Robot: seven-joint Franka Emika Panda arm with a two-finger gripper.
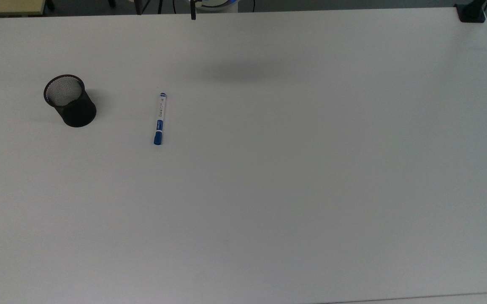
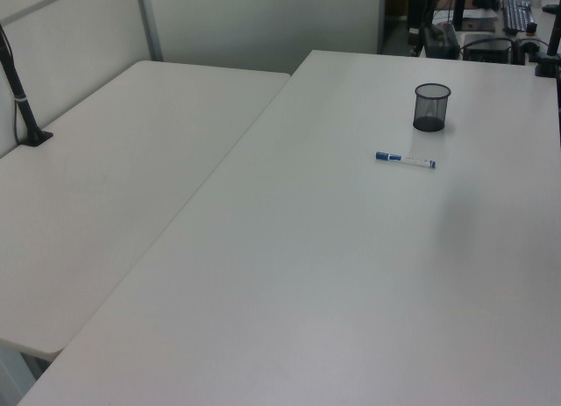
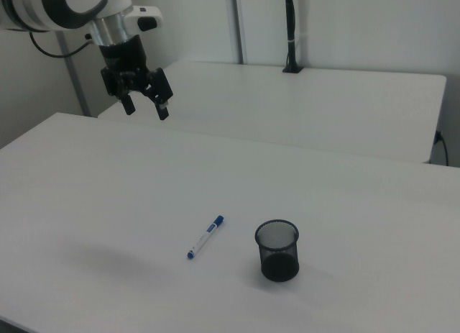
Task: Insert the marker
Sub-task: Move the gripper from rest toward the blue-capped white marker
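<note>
1. So, nothing has been picked up yet. The marker [image 1: 159,119] is lying flat on the white table [image 1: 294,177], well apart from the gripper [image 3: 146,107], which is hanging high over the table's far side in the right view with its fingers spread apart and nothing between them.
2. In the top view the marker is found at about 3 o'clock from the black mesh cup [image 1: 70,101], near it but not touching, with its blue cap pointing toward 6 o'clock.
3. The step in hand looks like the approach. The gripper should probably be brought down over the middle of the white barrel, fingers turned across the marker's length, not along it.
4. A centred grip is best, so the marker isn't tipped when lifted.
5. For the insert, the marker would need to be swung upright and lined up over the cup's open mouth before being released. The cup looks light, so its rim shouldn't be bumped.
</note>
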